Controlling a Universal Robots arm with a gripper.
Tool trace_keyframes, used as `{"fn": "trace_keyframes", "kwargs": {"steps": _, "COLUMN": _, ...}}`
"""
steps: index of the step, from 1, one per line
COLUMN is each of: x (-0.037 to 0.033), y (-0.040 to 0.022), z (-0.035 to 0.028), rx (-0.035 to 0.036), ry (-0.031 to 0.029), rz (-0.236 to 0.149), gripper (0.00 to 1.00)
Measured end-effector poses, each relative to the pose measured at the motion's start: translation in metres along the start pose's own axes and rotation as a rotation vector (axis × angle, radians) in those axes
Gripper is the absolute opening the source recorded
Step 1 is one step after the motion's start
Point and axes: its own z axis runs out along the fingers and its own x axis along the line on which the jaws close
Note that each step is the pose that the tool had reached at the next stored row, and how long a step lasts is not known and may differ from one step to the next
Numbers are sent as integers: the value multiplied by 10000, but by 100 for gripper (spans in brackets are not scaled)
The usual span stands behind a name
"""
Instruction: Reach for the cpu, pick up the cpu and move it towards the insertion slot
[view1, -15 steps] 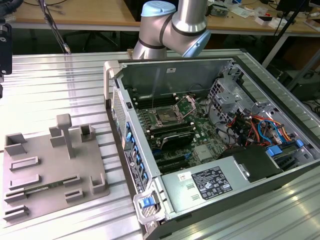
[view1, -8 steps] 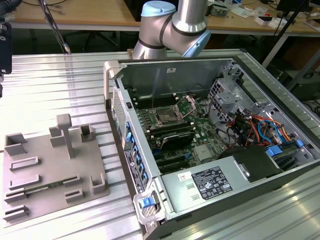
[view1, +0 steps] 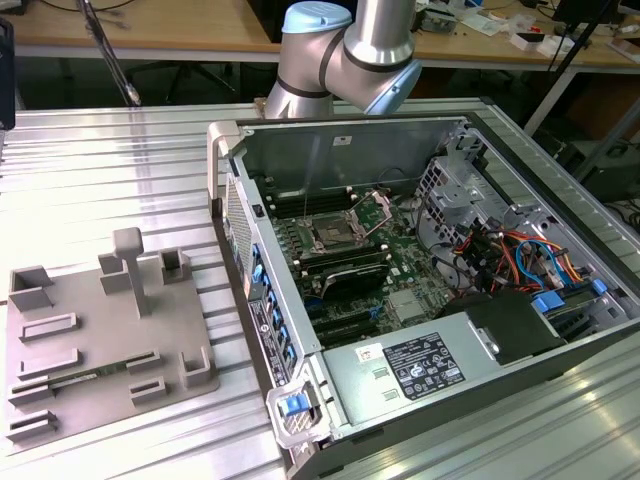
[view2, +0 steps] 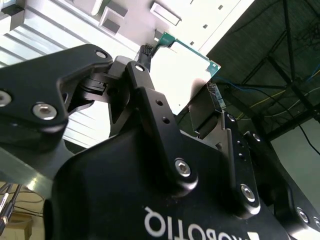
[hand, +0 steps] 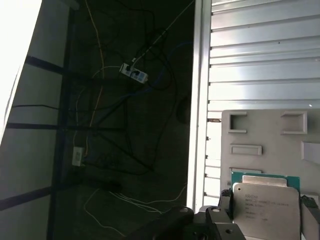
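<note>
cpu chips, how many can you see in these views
1. The cpu is held in the gripper, seen in both wrist views. More could be hidden inside the computer case in the exterior view.

The exterior view looks down at a slant across the slatted worktop (view1: 120, 170), grey fixture (view1: 90, 330) on the exterior view's left, open computer case (view1: 340, 140) on the exterior view's right, arm (view1: 350, 50) at the far side. Both wrist views ride close against the pincer (view2: 180, 82), facing past the cpu (view2: 185, 57) to the same fixture, worktop edge and dark floor (hand: 125, 150).
</note>
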Motion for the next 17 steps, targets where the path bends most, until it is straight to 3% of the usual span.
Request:
{"fn": "trace_keyframes", "kwargs": {"steps": 12, "x": 1, "y": 9, "z": -142, "rx": 0, "ry": 1, "rz": 0, "gripper": 55}}
{"fn": "trace_keyframes", "kwargs": {"steps": 17, "x": -1, "y": 11, "z": -169, "rx": 0, "ry": 0, "rz": 0, "gripper": 55}}
